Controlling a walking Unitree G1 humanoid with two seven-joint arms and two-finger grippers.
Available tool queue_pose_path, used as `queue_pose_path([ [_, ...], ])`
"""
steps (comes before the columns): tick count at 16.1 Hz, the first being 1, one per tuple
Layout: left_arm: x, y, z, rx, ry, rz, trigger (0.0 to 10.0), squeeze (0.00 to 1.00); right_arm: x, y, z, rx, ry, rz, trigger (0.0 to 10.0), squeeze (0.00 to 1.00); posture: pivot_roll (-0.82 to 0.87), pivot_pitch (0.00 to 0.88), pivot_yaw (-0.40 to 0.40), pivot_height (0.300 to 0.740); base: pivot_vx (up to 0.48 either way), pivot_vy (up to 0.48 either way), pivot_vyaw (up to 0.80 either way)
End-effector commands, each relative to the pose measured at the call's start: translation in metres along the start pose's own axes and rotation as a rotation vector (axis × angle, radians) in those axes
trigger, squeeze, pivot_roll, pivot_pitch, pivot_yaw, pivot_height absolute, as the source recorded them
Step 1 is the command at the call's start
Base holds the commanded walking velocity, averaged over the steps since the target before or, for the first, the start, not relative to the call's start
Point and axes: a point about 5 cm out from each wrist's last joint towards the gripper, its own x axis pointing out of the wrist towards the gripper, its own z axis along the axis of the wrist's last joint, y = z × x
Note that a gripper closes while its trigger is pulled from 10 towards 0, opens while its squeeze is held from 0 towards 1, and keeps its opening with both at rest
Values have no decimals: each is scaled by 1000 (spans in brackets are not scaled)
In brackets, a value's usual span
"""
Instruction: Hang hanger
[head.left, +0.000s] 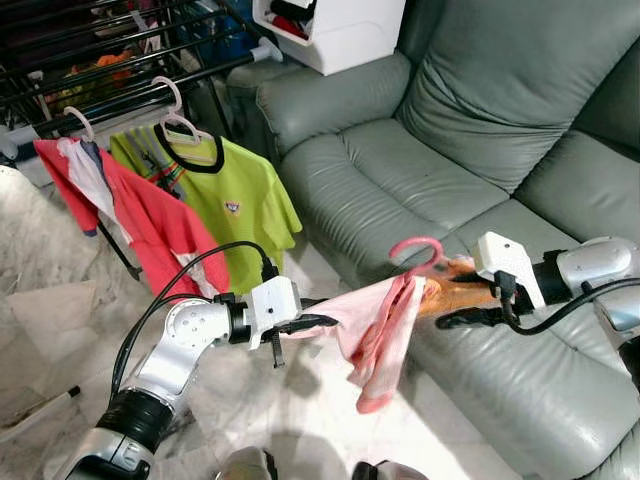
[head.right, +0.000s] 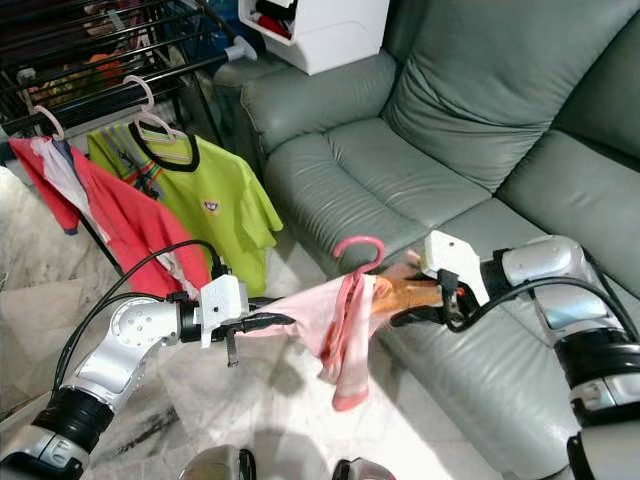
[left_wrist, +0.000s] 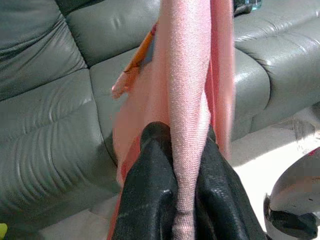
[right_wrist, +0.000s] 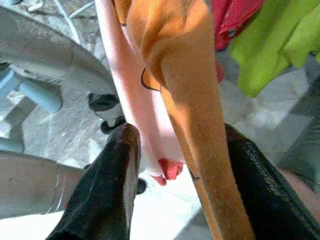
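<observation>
**Hanger held by the left gripper only, rack off to the robot's left**

Hanger (head.left: 418, 252), pink with its hook standing up, carries a pale pink garment (head.left: 378, 330) and hangs in the air in front of the grey sofa (head.left: 470, 130), between the two arms. The left gripper (head.left: 318, 322) is pressed together on the garment's near end; its wrist view shows the cloth pinched between both black fingers (left_wrist: 150, 200). The right gripper (head.left: 455, 318) comes from the sofa side and stands open around the orange part of the cloth (right_wrist: 195, 100) at the other end. So the long axis runs roughly left to right between them. The drying rack (head.left: 120, 60), already holding a red shirt (head.left: 150, 215) and a lime shirt (head.left: 230, 195) on white hangers, stands well apart, up and to the left. I judge the left arm is nearer the rack, so the hook must travel that way
</observation>
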Motion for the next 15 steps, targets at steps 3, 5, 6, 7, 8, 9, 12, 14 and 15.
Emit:
queue_pose_path([
  [3, 1, 6, 6, 30, -17, 12, 0, 0, 0, 0, -2, -12, 33, 27, 0, 0, -51, 47, 19, 740, 0, 0, 0],
  [5, 2, 6, 6, 31, -19, 12, 0, 0, 2, -2, 0, -16, 15, 12, 0, 0, -51, 48, 18, 740, 0, 0, 0],
  [6, 2, 6, 6, 31, -19, 11, 0, 0, 3, -3, 1, -19, 9, 11, 0, 0, -51, 50, 19, 740, 0, 0, 0],
  [7, 2, 6, 6, 31, -18, 11, 0, 0, 4, -4, 1, -23, 6, 11, 0, 0, -51, 50, 19, 740, 0, 0, 0],
  [8, 2, 5, 5, 30, -18, 11, 0, 0, 6, -4, 2, -25, 2, 13, 0, 0, -50, 51, 18, 740, 0, 0, 0],
  [9, 2, 5, 5, 30, -17, 11, 0, 0, 6, -3, 2, -25, 0, 14, 0, 0, -50, 51, 18, 740, 0, 0, 0],
  [12, 2, 5, 3, 23, -15, 20, 0, 0, 7, -1, 0, -15, -4, 30, 0, 0, -51, 53, 17, 740, 0, 0, 0],
  [14, 2, 6, 2, 23, -11, 37, 0, 0, 9, 2, -3, -6, -4, 44, 0, 0, -53, 55, 17, 740, 0, 0, 0],
  [15, 2, 7, 2, 23, -11, 43, 0, 0, 9, 3, -3, -2, -3, 49, 0, 0, -54, 56, 17, 740, 0, 0, 0],
])
